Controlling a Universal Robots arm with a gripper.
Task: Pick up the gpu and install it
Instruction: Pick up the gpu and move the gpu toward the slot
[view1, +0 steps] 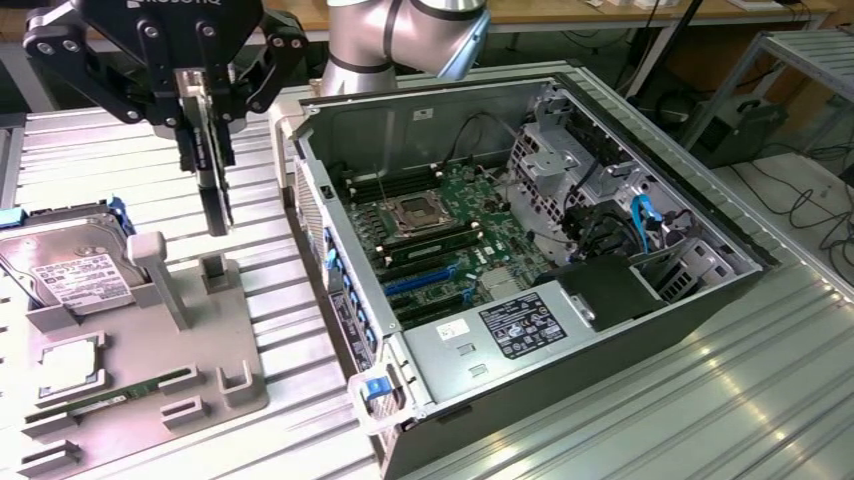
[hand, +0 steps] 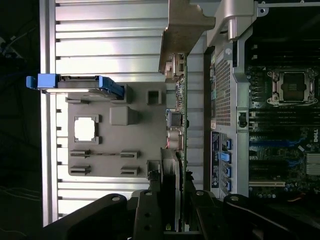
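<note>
The gripper (hand: 172, 207) clamps the gpu (hand: 178, 125) between its black fingers (hand: 147, 212). The card runs edge-on straight out from the jaws, its silvery bracket (hand: 187, 25) at the far end. To one side of it lies a grey fixture tray (hand: 107, 137) carrying a blue-framed hard drive (hand: 75, 82), a processor chip (hand: 85, 129) and a memory stick (hand: 105, 154). On the other side, the open computer case (hand: 223, 85) shows its motherboard (hand: 280, 125).

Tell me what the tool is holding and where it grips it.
The tool holds the gpu by its top edge, hanging upright.
</note>
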